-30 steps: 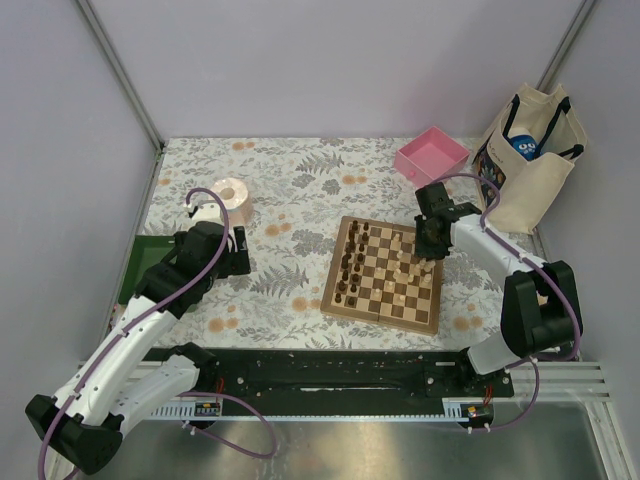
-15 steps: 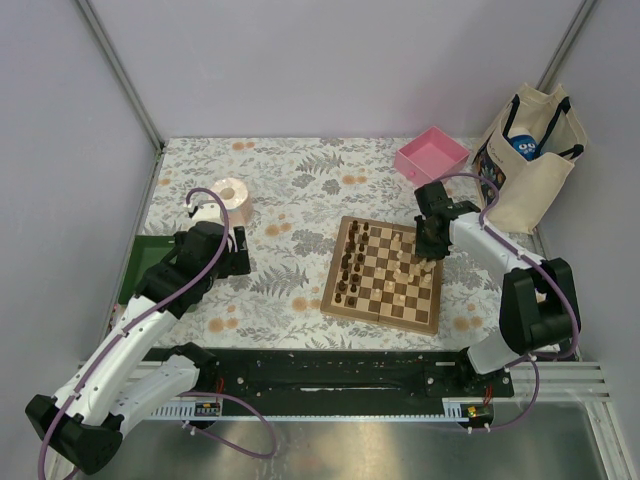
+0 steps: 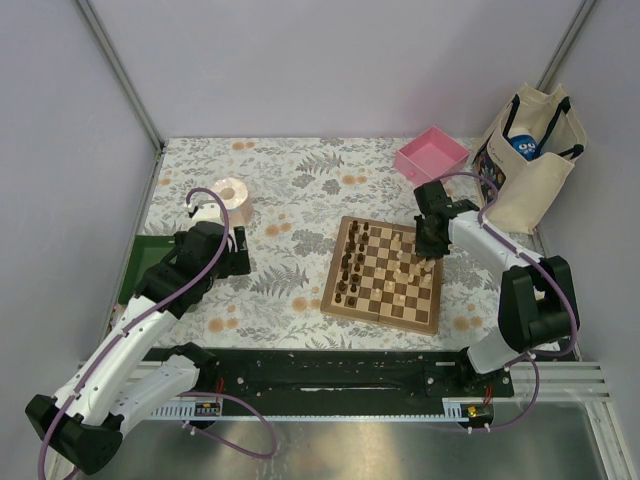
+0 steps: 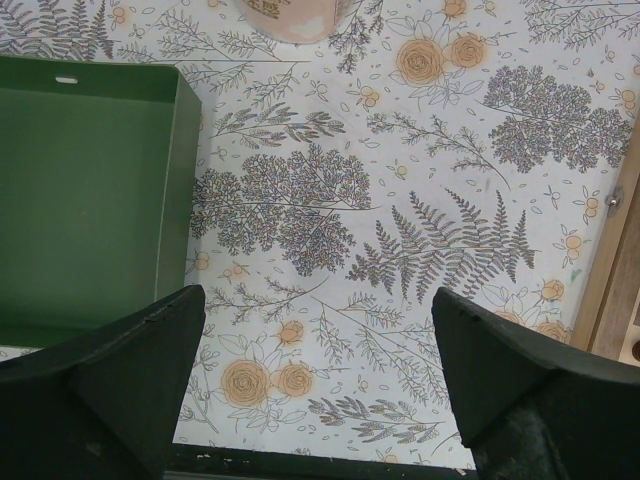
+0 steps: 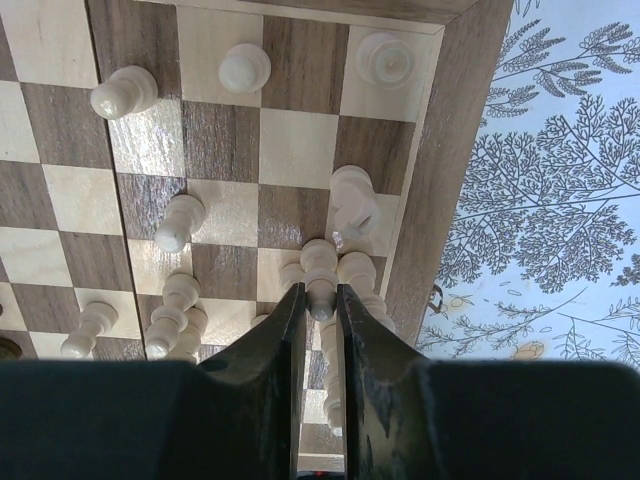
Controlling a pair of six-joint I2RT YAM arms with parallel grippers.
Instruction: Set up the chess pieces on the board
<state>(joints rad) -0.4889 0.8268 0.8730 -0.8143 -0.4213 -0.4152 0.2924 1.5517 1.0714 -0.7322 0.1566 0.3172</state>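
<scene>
Right gripper (image 5: 320, 300) is hanging over the far right part of the board (image 5: 440, 150), by the border. Its jaws are drawn almost together and are pinching a pale chessman (image 5: 320, 262) by the stem. The round head is poking out just past the fingertips. Cannot tell whether its base is resting on the square or is lifted.

Crowding around the grip:
- A second pale piece (image 5: 358, 270) is standing just beside the held one, on the border side, close against the right finger (image 5: 362, 350).
- A taller pale piece (image 5: 352, 200) is sitting one square beyond, near the border.
- More pale chess pieces (image 5: 180, 222) are clustering to the left of the fingers. Three others are lining the far row.

From the top camera, dark pieces (image 3: 348, 265) are occupying the left columns of the board and pale ones (image 3: 405, 272) the right. The right gripper (image 3: 430, 248) is reaching in over the far right corner.

Left gripper (image 4: 315, 300) is hovering well away from the board, over the floral tablecloth (image 4: 330, 200). Its jaws are standing wide apart and gripping nothing. A green tray (image 4: 80, 200) is lying to its left and a pale roll (image 4: 295, 12) just ahead. The board's edge is showing at the right of that view.

A pink tray (image 3: 432, 155) and a canvas tote bag (image 3: 530, 155) are sitting beyond the board's far right corner.
</scene>
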